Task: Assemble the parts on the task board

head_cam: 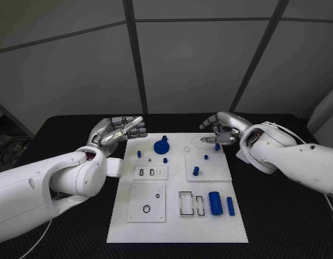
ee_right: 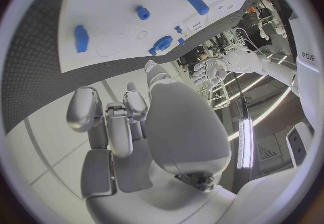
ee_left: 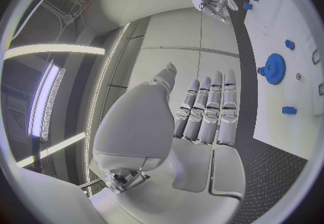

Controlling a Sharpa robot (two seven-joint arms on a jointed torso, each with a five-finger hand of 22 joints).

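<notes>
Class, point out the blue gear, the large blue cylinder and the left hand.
blue gear (head_cam: 161, 146): head view, gear face.
large blue cylinder (head_cam: 215, 203): head view, mid-body.
left hand (head_cam: 120, 129): head view, fingers' middle.

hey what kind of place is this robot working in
Probably a robotics lab test cell: a black table with grey panel walls behind, a white task board carrying small blue parts like a gear, and both the left robot hand and right robot hand raised, empty.
</notes>
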